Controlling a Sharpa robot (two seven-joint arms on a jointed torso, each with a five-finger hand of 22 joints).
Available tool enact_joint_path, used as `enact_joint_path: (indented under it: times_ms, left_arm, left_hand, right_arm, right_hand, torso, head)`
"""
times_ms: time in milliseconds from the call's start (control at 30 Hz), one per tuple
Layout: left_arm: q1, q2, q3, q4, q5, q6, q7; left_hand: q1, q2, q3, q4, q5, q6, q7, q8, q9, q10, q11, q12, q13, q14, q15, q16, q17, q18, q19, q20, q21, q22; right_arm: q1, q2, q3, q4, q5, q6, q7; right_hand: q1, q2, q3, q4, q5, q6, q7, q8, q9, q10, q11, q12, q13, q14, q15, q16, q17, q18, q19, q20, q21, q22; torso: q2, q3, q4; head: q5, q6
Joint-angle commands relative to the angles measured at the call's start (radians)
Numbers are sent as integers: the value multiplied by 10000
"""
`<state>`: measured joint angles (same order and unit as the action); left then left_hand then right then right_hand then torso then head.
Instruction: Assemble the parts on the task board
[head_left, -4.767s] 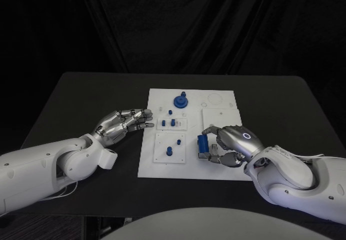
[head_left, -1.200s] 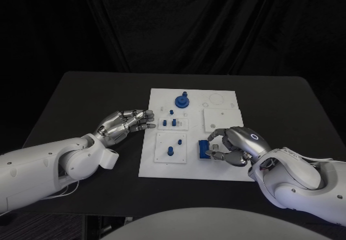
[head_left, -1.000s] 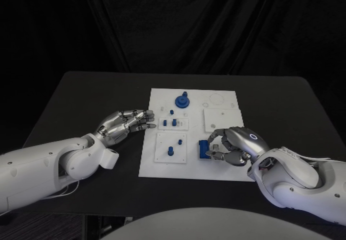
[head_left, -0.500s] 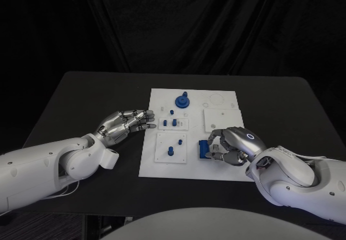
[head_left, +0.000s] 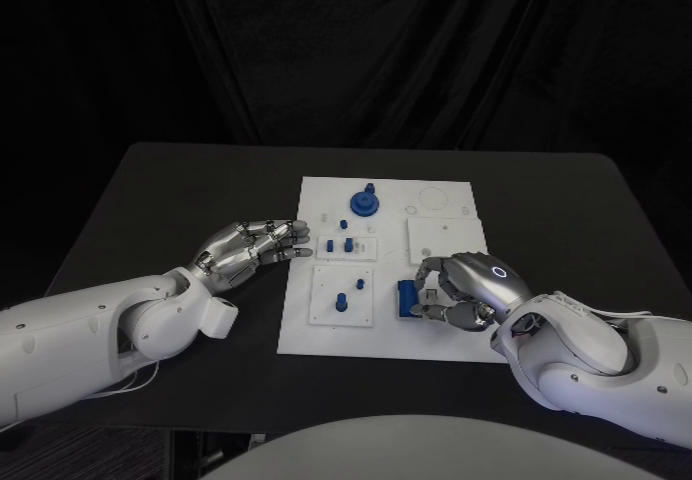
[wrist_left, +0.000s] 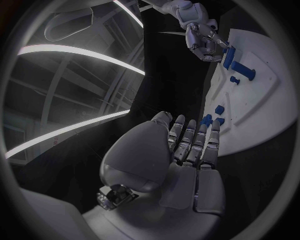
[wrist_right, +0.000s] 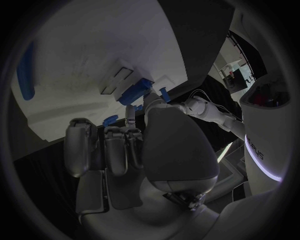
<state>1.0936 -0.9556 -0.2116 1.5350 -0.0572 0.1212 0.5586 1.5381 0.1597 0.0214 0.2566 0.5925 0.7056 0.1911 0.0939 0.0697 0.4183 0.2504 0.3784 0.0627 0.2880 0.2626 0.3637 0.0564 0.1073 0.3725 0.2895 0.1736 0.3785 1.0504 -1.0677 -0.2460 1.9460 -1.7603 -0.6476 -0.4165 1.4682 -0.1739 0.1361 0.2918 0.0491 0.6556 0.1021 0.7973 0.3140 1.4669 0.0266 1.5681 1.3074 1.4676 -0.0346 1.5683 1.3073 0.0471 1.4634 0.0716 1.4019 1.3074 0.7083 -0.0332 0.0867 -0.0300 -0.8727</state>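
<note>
The white task board (head_left: 433, 340) lies mid-table. My right hand (head_left: 464, 288) sits over its right front part, fingers curled round a blue block (head_left: 408, 297) that lies flat on the board. The left wrist view shows that hand (wrist_left: 199, 35) with its fingertips at the block (wrist_left: 230, 56). From the right wrist, the block (wrist_right: 134, 92) lies just past the thumb of my right hand (wrist_right: 144, 145). My left hand (head_left: 254, 244) hovers near the board's left edge, fingers stretched out side by side and holding nothing.
On the board stand a round blue part with a peg (head_left: 364, 204), small blue pieces (head_left: 336, 245) and a blue peg (head_left: 339, 298). Bare black table (head_left: 173, 190) lies to both sides of the board.
Since the earliest frame my right hand has lowered the blue block flat onto the board. Over the last second its fingers have stayed curled round the block. My left hand has stayed still.
</note>
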Motion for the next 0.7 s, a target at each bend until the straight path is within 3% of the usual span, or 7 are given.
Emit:
enact_joint_path:
  times_ms: [33, 133, 467, 600, 700]
  left_arm:
    - [-21, 9, 6, 9, -66, 187, 116]
    - [-23, 2, 6, 10, -66, 188, 121]
    - [-25, -8, 6, 11, -66, 179, 125]
    - [-26, -30, 6, 27, -66, 165, 167]
    - [-26, -51, 6, 49, -66, 138, 188]
  left_hand:
    - [-27, -44, 70, 4, 68, -71, 416, -31, -10, -11, 73, 32, 6, -7, 81, 69, 12, -186, -40, 7, 4, -9]
    - [-27, -44, 70, 4, 68, -71, 416, -31, -10, -11, 73, 32, 6, -7, 81, 69, 12, -186, -40, 7, 4, -9]
    - [-24, -38, 92, 0, 72, -72, 416, -31, -10, -11, 77, 34, 6, -7, 81, 74, 12, -189, -43, 6, 2, -11]
    - [-22, -37, 105, -3, 74, -54, 415, -28, -8, -3, 82, 42, 8, 0, 82, 85, 13, -191, -43, 5, 2, -12]
    - [-21, -37, 109, -5, 75, -48, 414, -27, -7, 5, 85, 50, 9, 1, 82, 87, 13, -191, -43, 5, 2, -12]
  right_arm:
    - [-20, -52, -7, 55, -249, -150, -193]
    - [-20, -148, -5, 175, -132, -289, -73]
    - [95, -559, 19, 592, 1727, -623, 496]
    - [352, -839, 25, 787, 3019, -899, 852]
    - [664, -1077, 24, 826, 3372, -656, 674]
  right_hand:
    - [-160, -159, 112, -1, -16, -56, -34, 126, 90, 1039, -49, 27, 2634, 1032, -86, 25, 2635, -57, 325, -70, -18, 2085]
    - [-755, -366, -115, 15, -15, -109, -82, 266, 199, 1039, -86, 27, 2634, 1032, -114, 25, 2635, -66, 344, -93, 25, 2098]
    - [-1827, -362, -594, 39, -12, -138, -182, 458, 353, 1039, -177, 27, 2634, 1032, -198, 25, 2635, -64, 348, -171, 23, 2094]
    - [-2294, -237, -492, 47, -1, 93, -270, 632, 448, 1039, -255, 27, 2634, 1032, -265, 25, 2635, -116, 460, -225, 254, 2167]
    - [-2355, -131, -396, 45, 24, 103, -281, 632, 454, 1039, -267, 27, 2634, 1032, -277, 25, 2635, -115, 463, -239, 252, 2166]
  torso:
    - [4, 4, -11]
    - [2, 3, -4]
    - [-1, 5, -7]
    - [-1, 4, -15]
    - [-6, -1, -12]
  head:
    - [11, 1]
    - [-1, 1]
    - [-11, 1]
    - [-24, 1]
    - [-75, 1]
